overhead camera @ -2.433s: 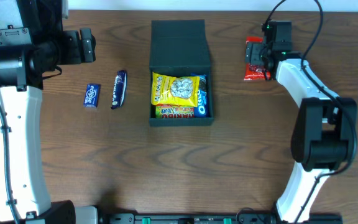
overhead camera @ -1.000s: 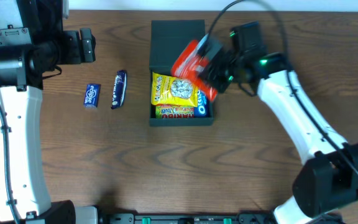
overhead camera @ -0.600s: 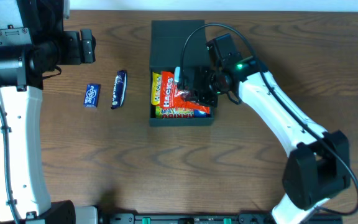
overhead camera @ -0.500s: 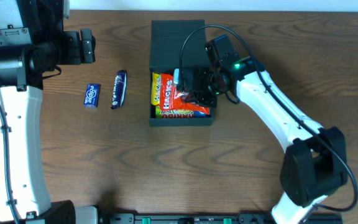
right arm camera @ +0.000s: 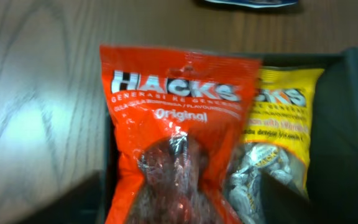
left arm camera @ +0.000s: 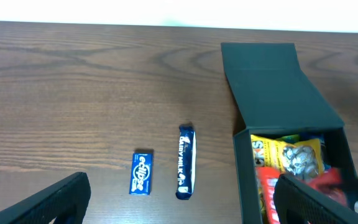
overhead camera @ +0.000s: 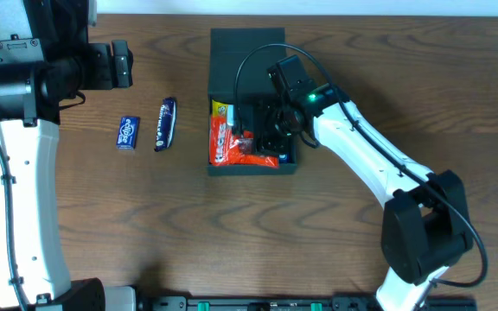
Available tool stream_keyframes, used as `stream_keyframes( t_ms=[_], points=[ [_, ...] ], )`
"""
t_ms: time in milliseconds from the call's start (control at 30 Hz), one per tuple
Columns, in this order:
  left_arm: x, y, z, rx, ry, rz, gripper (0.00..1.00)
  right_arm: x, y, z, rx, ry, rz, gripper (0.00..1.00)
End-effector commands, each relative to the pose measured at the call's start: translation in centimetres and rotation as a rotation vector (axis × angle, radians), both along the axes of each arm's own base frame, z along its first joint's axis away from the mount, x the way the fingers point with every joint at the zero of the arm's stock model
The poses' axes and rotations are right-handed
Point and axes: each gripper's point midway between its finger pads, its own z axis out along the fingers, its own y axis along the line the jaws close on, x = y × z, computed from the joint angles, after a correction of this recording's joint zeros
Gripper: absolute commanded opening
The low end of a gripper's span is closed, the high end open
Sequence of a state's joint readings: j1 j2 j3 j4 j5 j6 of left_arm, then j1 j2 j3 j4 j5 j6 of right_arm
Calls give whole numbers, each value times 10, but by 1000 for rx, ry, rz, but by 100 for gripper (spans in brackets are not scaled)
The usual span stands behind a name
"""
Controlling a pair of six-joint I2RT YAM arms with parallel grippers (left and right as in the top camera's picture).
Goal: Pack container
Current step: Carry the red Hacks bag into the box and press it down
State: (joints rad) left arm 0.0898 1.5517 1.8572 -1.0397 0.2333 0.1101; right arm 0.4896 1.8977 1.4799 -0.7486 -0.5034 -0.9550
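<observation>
The dark teal container (overhead camera: pixel 253 169) stands at mid-table with its flap lid (overhead camera: pixel 247 60) open toward the back; it also shows in the left wrist view (left arm camera: pixel 272 87). A red Hacks packet (overhead camera: pixel 230 142) lies in it on a yellow packet (overhead camera: pixel 220 111). My right gripper (overhead camera: pixel 262 138) hovers low over the box. In the right wrist view its fingers (right arm camera: pixel 182 199) stand wide apart on either side of the red packet (right arm camera: pixel 176 124), next to the yellow packet (right arm camera: pixel 278 130). My left gripper (overhead camera: pixel 119 65) is open and empty, high at the back left.
A dark blue chocolate bar (overhead camera: pixel 165 123) and a small blue Eclipse pack (overhead camera: pixel 128 132) lie left of the container; both show in the left wrist view, the bar (left arm camera: pixel 186 158) and the pack (left arm camera: pixel 142 172). The right arm reaches across the box's right side.
My right gripper carried the red packet from the table's back right into the container and shifted it left there. Its fingers now stand apart. The left arm has not moved.
</observation>
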Motion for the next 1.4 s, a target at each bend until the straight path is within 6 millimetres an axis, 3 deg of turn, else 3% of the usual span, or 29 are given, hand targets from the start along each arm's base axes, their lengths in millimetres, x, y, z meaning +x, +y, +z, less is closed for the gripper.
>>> stream_keyframes(
  t_ms=[0, 133, 167, 200, 233, 400, 600, 700, 867, 1000, 1167, 1267, 1333, 1367],
  points=[
    [0, 0, 2, 10, -7, -14, 95, 7, 4, 4, 22, 50, -124, 99],
    [0, 0, 2, 10, -7, -14, 95, 15, 5, 8, 55, 102, -243, 98],
    [0, 0, 2, 11, -7, -13, 95, 14, 5, 7, 51, 108, -243, 82],
    [0, 0, 2, 10, -7, -14, 95, 13, 5, 8, 56, 115, -239, 32],
    [0, 0, 2, 10, -7, -14, 95, 11, 7, 9, 67, 125, -231, 2],
    [0, 0, 2, 10, -7, -14, 95, 9, 11, 2, 74, 149, -218, 1],
    [0, 0, 2, 16, -8, -18, 95, 2, 11, -45, 10, 257, -220, 1],
    [0, 0, 2, 16, -8, -19, 95, -7, 10, -79, -42, 328, -219, 1],
    [0, 0, 2, 16, -8, -19, 95, -7, 9, -91, -56, 347, -221, 1],
    [0, 0, 2, 16, -8, -19, 95, 0, 14, -68, -19, 309, -232, 1],
    [0, 0, 2, 16, -8, -18, 95, 13, 21, 3, 86, 202, -247, 1],
    [0, 0, 2, 16, -8, -18, 95, 9, 16, 42, 128, 136, -240, 1],
    [0, 0, 2, 16, -8, -18, 95, -4, 8, 42, 90, 145, -196, 1],
    [0, 0, 2, 16, -8, -18, 95, -14, 3, 33, 52, 176, -171, 1]
  ],
)
